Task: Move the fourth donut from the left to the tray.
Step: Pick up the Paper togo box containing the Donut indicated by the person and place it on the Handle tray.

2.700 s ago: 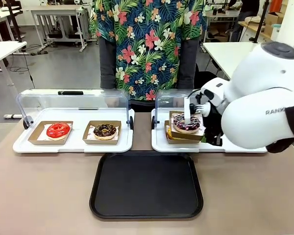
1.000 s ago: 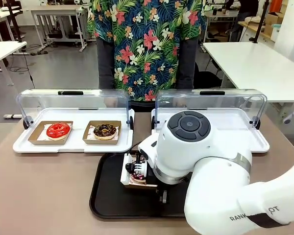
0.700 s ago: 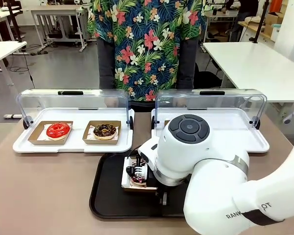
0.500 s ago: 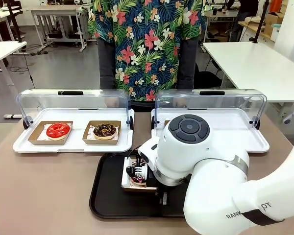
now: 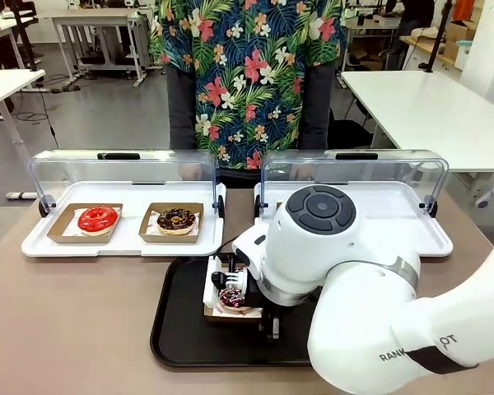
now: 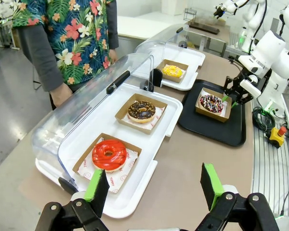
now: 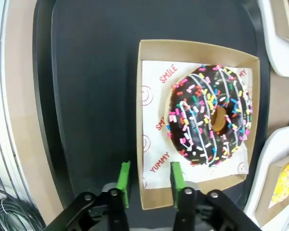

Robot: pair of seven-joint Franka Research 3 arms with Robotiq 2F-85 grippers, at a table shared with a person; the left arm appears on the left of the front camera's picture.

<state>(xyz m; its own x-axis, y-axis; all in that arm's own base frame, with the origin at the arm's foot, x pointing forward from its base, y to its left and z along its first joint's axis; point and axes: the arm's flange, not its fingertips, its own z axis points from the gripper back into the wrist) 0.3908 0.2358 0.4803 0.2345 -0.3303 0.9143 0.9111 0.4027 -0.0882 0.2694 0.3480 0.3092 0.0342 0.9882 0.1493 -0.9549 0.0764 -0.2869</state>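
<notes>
Most of the job looks done: the fourth donut point(image 7: 209, 116) sits in its carton on the tray point(image 7: 86, 96). Right gripper point(image 7: 147, 178) jaws straddle the carton wall, slightly parted; left gripper point(image 6: 154, 185) jaws gape empty.

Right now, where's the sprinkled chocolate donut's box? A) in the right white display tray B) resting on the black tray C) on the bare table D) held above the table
B: the sprinkled donut sits in its cardboard box flat on the black tray, with the right gripper straddling the box's near wall, pads parted.
</notes>
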